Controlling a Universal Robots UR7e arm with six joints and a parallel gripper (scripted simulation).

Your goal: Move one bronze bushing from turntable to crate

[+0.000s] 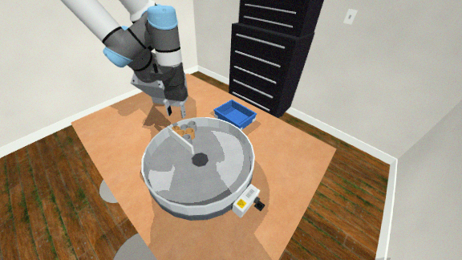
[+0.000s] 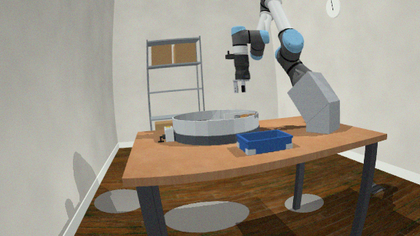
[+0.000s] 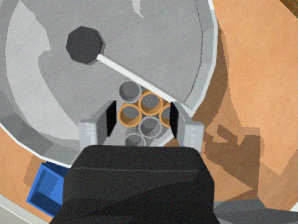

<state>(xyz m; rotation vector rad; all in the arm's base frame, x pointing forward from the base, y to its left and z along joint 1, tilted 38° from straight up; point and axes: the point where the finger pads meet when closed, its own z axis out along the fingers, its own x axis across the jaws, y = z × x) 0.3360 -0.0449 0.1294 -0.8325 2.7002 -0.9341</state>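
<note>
Above the turntable's (image 1: 245, 176) rim, the gripper (image 1: 176, 109) hung fully open and empty over clustered bushings; a bronze bushing (image 3: 129, 115) lay beneath its fingers. The blue crate (image 1: 235, 113) sat near the counter's (image 1: 297, 160) edge.

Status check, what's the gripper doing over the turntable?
Gripper open, empty, above turntable. Bronze bushings clustered with grey ones beside white divider bar. Blue crate unobstructed.

Bushings (image 1: 185, 130) sit on the turntable (image 1: 241, 176) — crate (image 1: 235, 113) beside it.
</note>
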